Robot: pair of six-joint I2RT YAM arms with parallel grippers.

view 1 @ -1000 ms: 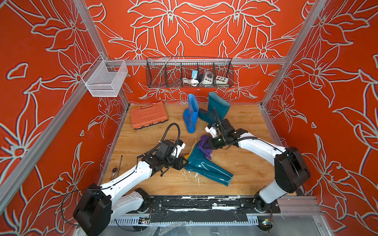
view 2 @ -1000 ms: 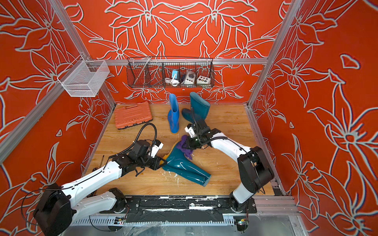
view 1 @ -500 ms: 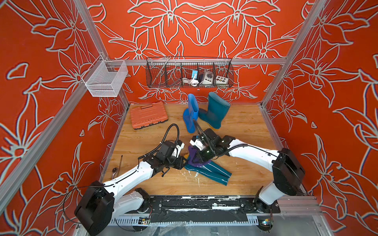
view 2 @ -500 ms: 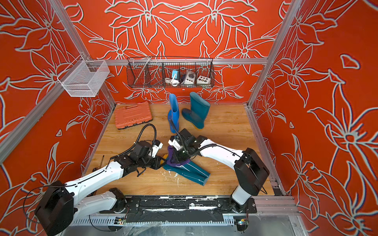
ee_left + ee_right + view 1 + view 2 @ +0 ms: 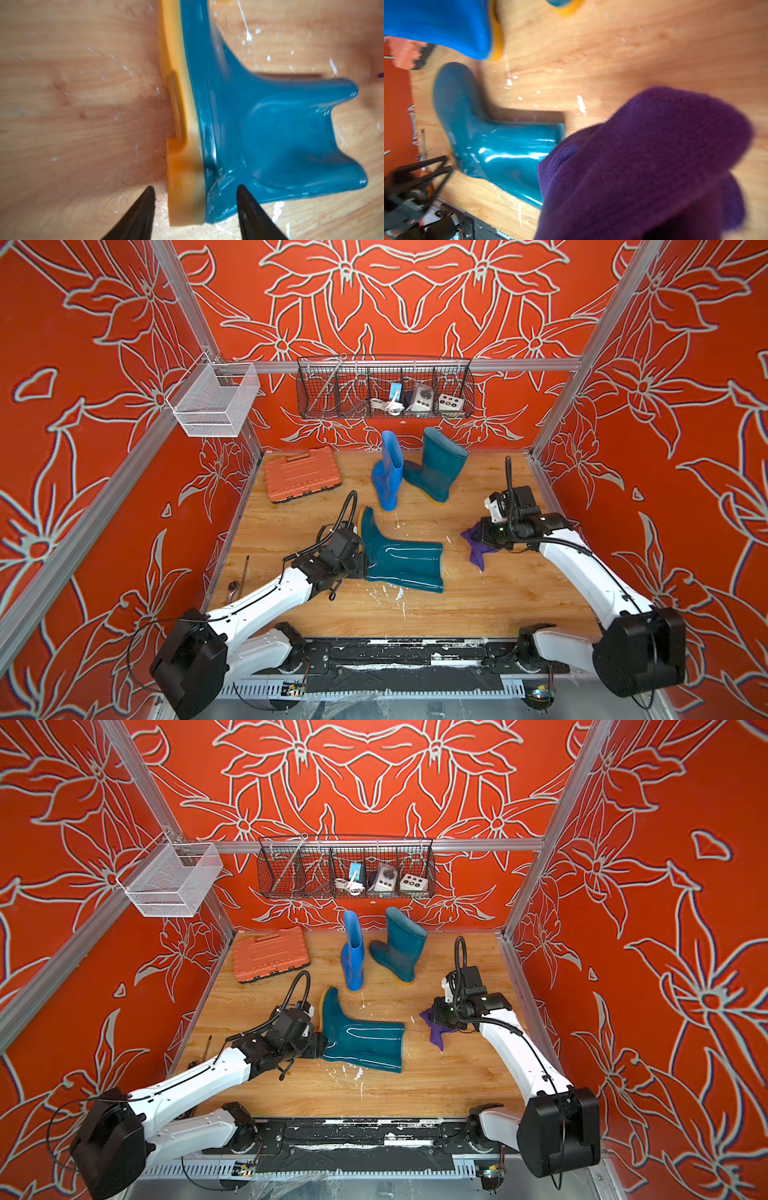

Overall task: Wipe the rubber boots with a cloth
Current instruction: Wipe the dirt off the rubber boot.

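One dark teal rubber boot (image 5: 399, 564) (image 5: 361, 1040) lies on its side mid-floor, shaft pointing right. My left gripper (image 5: 361, 562) (image 5: 194, 187) is open; its fingers straddle the yellow-orange heel (image 5: 185, 199) with a gap on each side. A slim blue boot (image 5: 388, 477) (image 5: 446, 25) and a second teal boot (image 5: 436, 464) (image 5: 401, 944) stand upright at the back. My right gripper (image 5: 478, 537) (image 5: 436, 1017) is shut on the purple cloth (image 5: 476, 547) (image 5: 654, 166). The cloth hangs right of the lying boot, clear of it, and hides the right fingers.
An orange tool case (image 5: 301, 479) lies at the back left. A black wire basket (image 5: 384, 389) and a white mesh basket (image 5: 212, 400) hang on the walls. A thin tool (image 5: 243, 576) lies by the left wall. White flecks (image 5: 395, 593) dot the wooden floor.
The right arm has swung back to the right, taking the cloth off the lying boot. The left jaws have opened off the boot's heel. The boot now lies with its shaft pointing right.
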